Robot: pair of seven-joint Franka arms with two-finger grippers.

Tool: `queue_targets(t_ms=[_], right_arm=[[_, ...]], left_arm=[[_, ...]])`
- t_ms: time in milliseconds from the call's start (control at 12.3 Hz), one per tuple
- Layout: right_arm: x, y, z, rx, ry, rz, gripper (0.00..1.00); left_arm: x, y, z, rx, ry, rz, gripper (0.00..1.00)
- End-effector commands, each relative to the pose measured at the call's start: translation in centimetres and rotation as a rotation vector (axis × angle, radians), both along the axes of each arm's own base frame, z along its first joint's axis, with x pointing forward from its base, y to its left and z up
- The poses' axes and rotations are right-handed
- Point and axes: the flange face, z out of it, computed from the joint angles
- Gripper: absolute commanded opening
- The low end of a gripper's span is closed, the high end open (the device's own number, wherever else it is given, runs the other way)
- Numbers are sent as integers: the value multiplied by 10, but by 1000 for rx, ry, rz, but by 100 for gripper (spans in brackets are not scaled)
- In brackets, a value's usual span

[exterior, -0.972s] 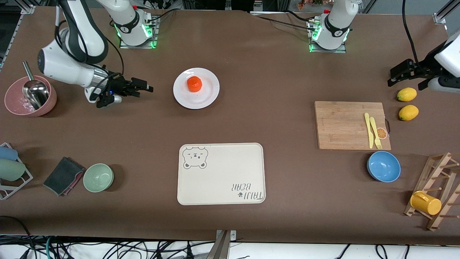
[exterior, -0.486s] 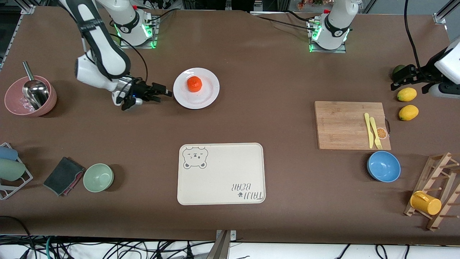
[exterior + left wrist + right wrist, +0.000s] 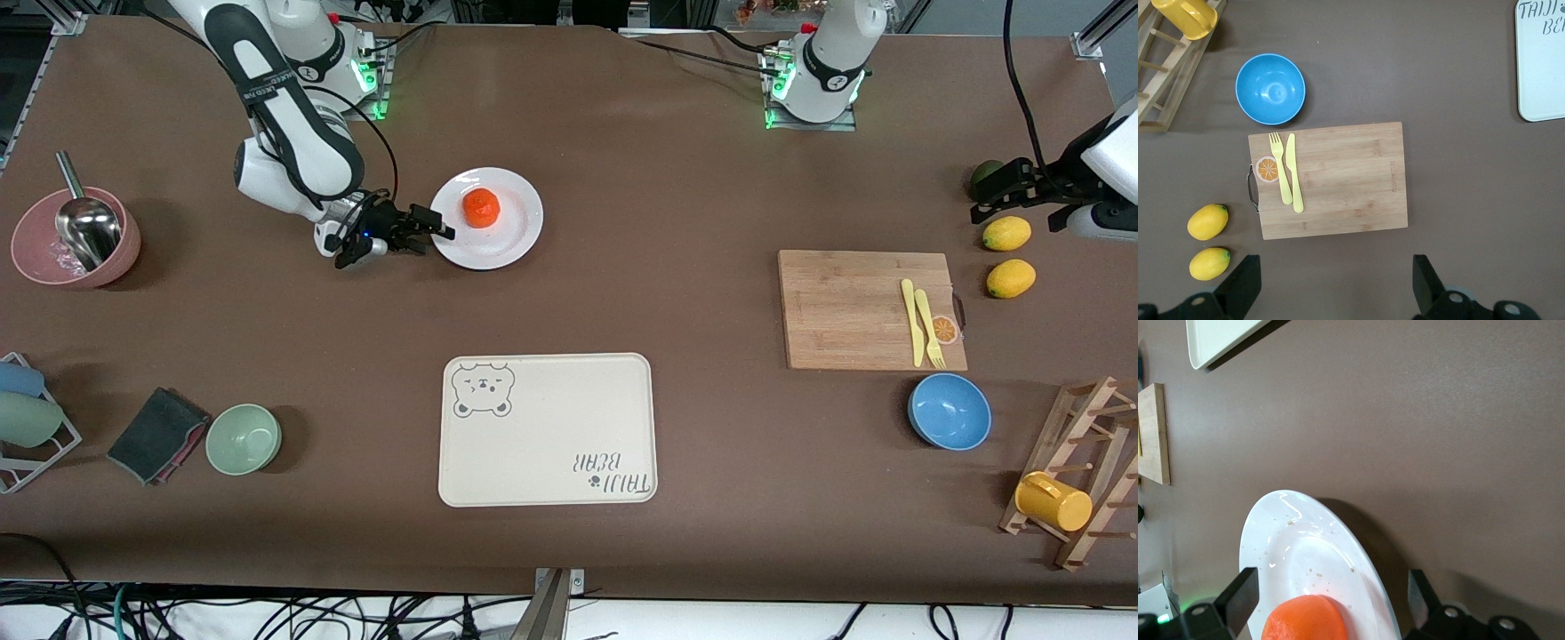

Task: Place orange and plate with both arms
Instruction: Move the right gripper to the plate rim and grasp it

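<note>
pink bowl (image 3: 75,237): toward the right arm's end of the counter (image 3: 622,293), metal ladle (image 3: 87,222) resting in it.
green bowl (image 3: 244,438): nearer the front camera than the pink bowl, with a dark folded cloth (image 3: 157,434) just beside it.
right arm (image 3: 284,133): you've got it coming down from its base and bent low over the counter, wrist turned so the end effector slants down and aims at the plate.
right end effector (image 3: 433,228): released. Your right wrist view shows the two fingers (image 3: 1238,597) spread wide, the plate rim and the orange sitting between them. From the front its tips are at the plate's edge on the right arm's side. I cannot tell if they touch the rim.
plate (image 3: 511,233): flat on the counter, between the two bases but nearer the right arm's, farther from the front camera than the tray.
orange (image 3: 481,208): resting on the plate, near its centre, apart from the fingers.
tray (image 3: 547,429): cream, bear drawing in one corner, nearer the front camera than the plate, nothing on it.
cutting board (image 3: 853,308): toward the left arm's end, yellow knife (image 3: 909,320) and yellow fork (image 3: 927,327) lying side by side on it.
blue bowl (image 3: 949,412): nearer the front camera than the board.
lemons (image 3: 1006,234): two, on the counter beside the board.
left arm (image 3: 1102,169): waiting, raised at its end of the counter.
left end effector (image 3: 1331,287): released, fingers wide apart, holding nothing, over the bare counter near the lemons and the board.
</note>
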Motion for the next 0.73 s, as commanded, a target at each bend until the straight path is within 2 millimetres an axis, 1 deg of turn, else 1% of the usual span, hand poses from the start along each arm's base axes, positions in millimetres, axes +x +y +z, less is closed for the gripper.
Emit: queue_targets(t_ms=[0,81,243,324,486,648], right_arm=[[-6,-3,-12,8,13,-22,97],[-14,-6,-17,5,33,-31,92],[-27,-10,-18,11,57,-47,91],[-30,-13,-19,8,62,-52,89],[-33,-17,-20,3,67,-57,86],[-37,-18,-23,2,77,-65,78]], left_arm=[[3,3,4,17,10,-23,100],[3,2,3,17,11,-24,100],[4,-2,2,17,13,-32,100],[4,-3,2,17,13,-34,100],[4,-3,2,17,13,-34,100],[4,-3,1,17,14,-32,100]])
